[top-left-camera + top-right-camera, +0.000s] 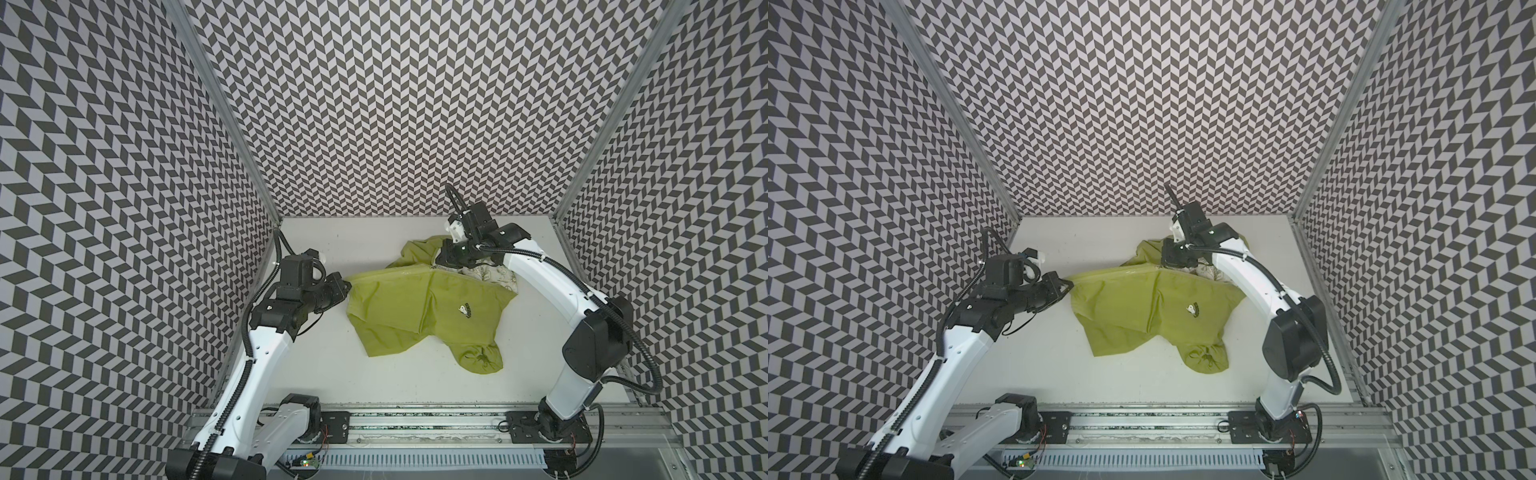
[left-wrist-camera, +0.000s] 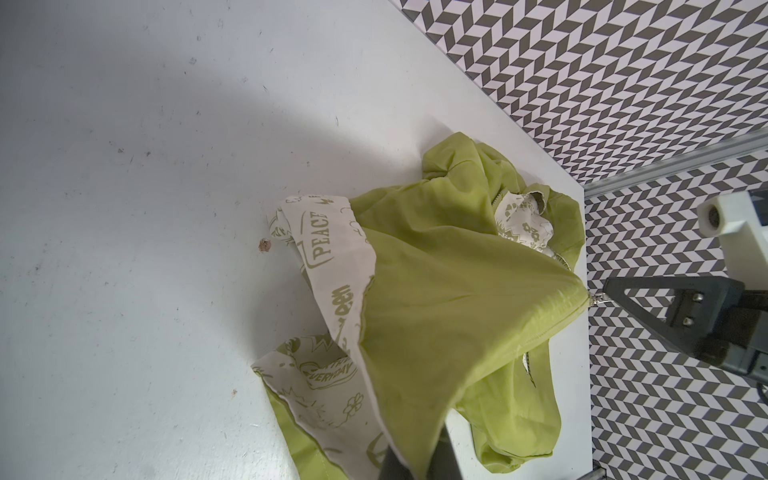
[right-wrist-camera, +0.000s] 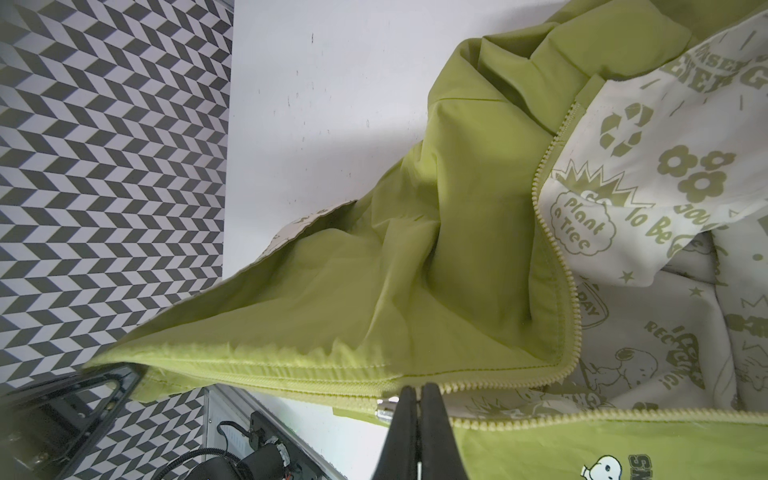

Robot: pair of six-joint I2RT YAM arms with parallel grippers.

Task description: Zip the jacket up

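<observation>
The olive-lime jacket (image 1: 428,316) (image 1: 1142,316) lies crumpled on the white table (image 1: 332,374), with its chest logo (image 1: 464,309) facing up. My left gripper (image 1: 347,286) (image 1: 1069,285) (image 2: 417,465) is shut on the jacket's hem end at the bottom of the zipper and holds it taut. My right gripper (image 1: 439,262) (image 1: 1163,262) (image 3: 419,390) is shut on the metal zipper pull (image 3: 386,409). The zipper (image 3: 270,370) is closed between the two grippers. Past the slider its two rows of teeth spread apart over the cream printed lining (image 3: 648,174).
Chevron-patterned walls (image 1: 374,124) enclose the table on three sides. A metal rail (image 1: 415,424) with both arm bases runs along the front edge. A bunched sleeve or hood end (image 1: 482,359) lies toward the front right.
</observation>
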